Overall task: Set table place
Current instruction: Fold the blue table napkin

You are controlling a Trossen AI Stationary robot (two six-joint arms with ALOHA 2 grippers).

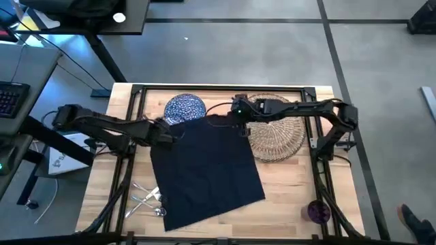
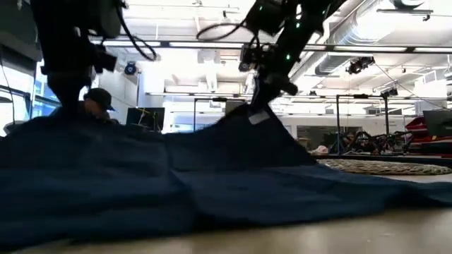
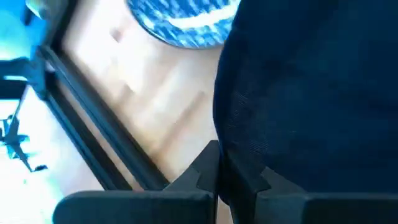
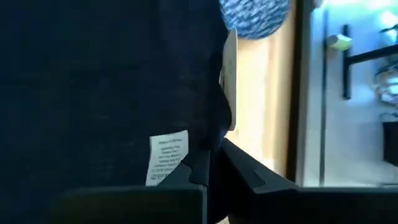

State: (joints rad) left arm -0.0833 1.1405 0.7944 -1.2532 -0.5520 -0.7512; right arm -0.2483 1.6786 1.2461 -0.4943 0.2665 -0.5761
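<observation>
A light butcher-block bench (image 1: pixel 286 187) stands on grey flooring, and a dark navy napkin (image 1: pixel 204 170) is spread across its middle. Left end effector (image 1: pixel 165 133) pinches the napkin's corner nearest the blue speckled plate (image 1: pixel 185 108); right end effector (image 1: pixel 240 121) pinches the tagged corner beside the wicker placemat (image 1: pixel 276 135), probably to hold the cloth taut for folding. Cutlery (image 1: pixel 146 199) lies at the napkin's near-left edge; the purple cup (image 1: pixel 318 211) sits well right of it.
</observation>
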